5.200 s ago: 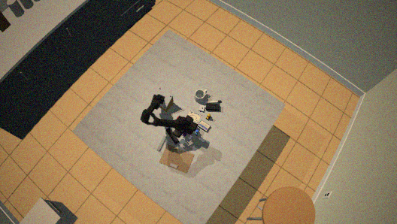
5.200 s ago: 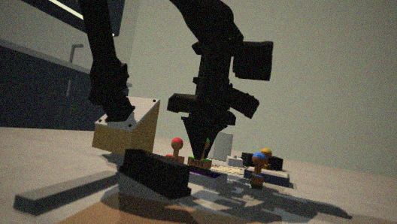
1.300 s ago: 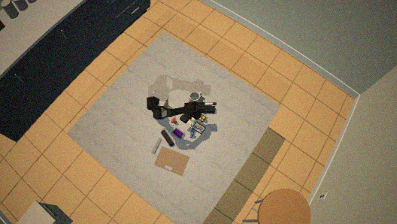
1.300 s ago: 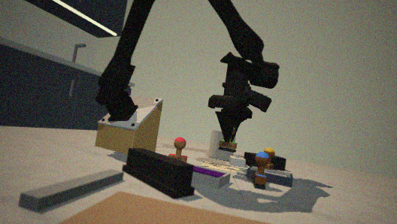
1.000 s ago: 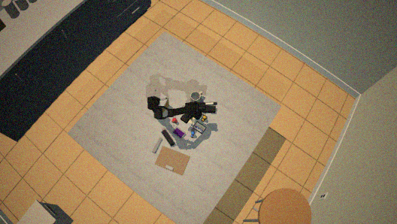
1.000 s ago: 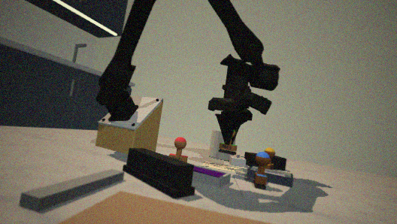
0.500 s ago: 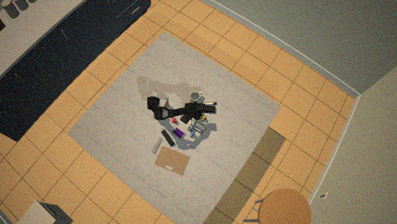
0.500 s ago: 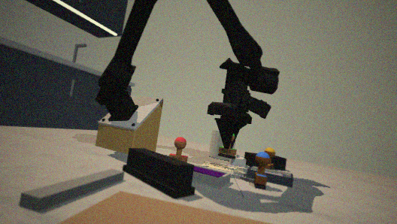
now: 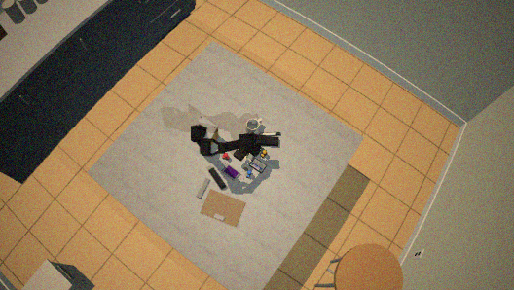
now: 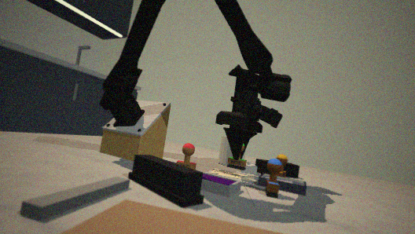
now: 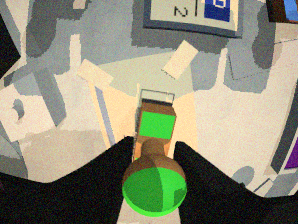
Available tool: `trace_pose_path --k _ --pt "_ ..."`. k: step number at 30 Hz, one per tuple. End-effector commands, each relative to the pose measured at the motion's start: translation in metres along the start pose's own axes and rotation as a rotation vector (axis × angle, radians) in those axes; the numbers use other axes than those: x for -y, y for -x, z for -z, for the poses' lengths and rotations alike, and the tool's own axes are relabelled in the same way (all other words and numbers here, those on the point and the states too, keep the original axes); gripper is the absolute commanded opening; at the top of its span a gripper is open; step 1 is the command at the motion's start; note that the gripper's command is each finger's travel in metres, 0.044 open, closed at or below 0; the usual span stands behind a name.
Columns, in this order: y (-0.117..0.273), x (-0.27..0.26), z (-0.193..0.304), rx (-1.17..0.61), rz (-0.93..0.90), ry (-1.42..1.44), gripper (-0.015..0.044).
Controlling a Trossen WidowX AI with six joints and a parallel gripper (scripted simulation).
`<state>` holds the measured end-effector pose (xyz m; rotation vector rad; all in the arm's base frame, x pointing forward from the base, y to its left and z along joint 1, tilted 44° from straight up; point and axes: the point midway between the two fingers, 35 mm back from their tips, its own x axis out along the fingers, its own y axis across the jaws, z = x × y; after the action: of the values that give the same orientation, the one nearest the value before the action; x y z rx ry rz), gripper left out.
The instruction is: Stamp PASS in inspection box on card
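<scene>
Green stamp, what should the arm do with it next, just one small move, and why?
I'd probably ease the gripper straight down a little. It is shut on the green stamp, whose block looks upright just above the work surface, and the outlined box shows right past the block's far edge. I can't see whether its face is inked.

And we look straight down from high overhead, far off, the whole table [image 9: 161, 204] in frame with floor beyond its edges! Over to the low side view: close in, just above the table, looking across it, brown sheet [image 9: 223, 208] [image 10: 157, 221] nearest, the wall behind. And the third rides right at the tool [image 11: 153, 145], very near, facing down at the table. All three share the purple pad [image 9: 231, 171] [image 10: 218, 179] [image 11: 293, 152]!
</scene>
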<state>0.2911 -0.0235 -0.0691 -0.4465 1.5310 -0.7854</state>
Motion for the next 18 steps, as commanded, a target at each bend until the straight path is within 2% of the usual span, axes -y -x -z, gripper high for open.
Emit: trace_pose_path --k 1,18 --pt "-0.003 0.0 0.001 0.0 0.005 0.007 0.0" --pt "-0.014 0.001 0.002 0.002 0.006 0.007 0.0"
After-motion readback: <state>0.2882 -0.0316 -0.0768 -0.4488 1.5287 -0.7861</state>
